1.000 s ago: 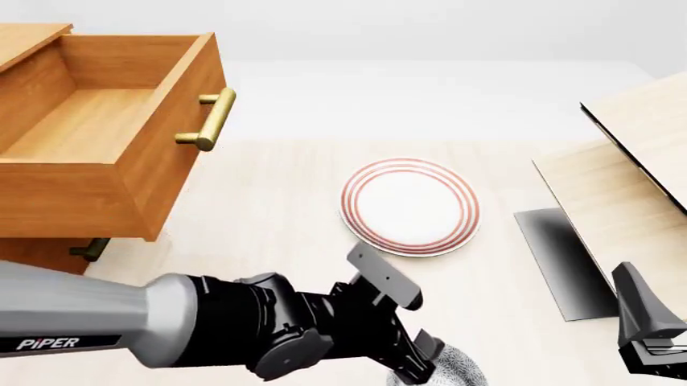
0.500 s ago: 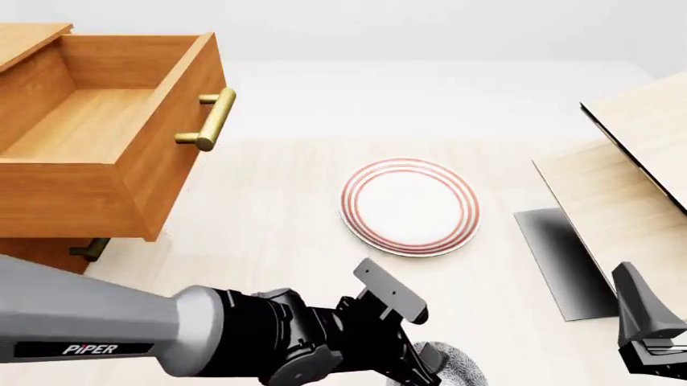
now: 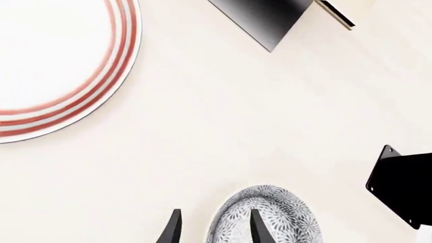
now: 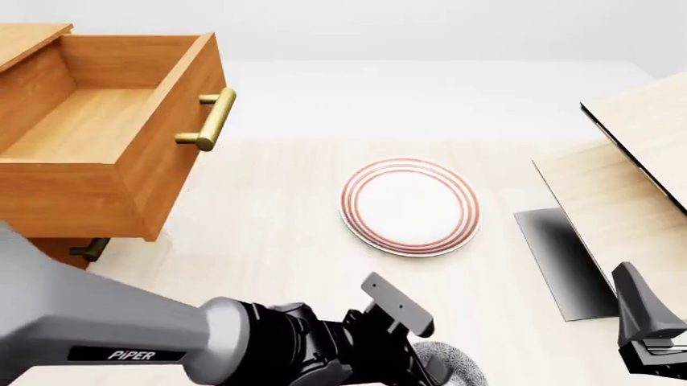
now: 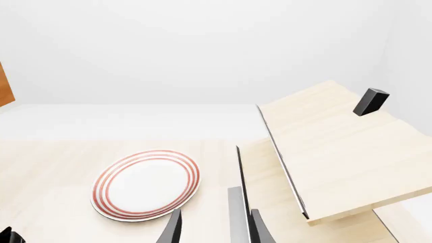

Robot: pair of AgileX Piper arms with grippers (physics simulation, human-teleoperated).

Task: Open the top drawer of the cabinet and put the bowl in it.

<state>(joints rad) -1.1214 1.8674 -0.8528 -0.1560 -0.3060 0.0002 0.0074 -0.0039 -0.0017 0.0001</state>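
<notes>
The top drawer [image 4: 102,133] stands pulled out, so step 1 looks done. The bowl [image 3: 266,215] sits on the desk [image 3: 223,126], its rim between the left gripper [image 3: 212,228]'s parted fingers [image 3: 256,225]; grasping and placing remain. The right gripper [image 5: 212,228] idles, fingers apart.
</notes>
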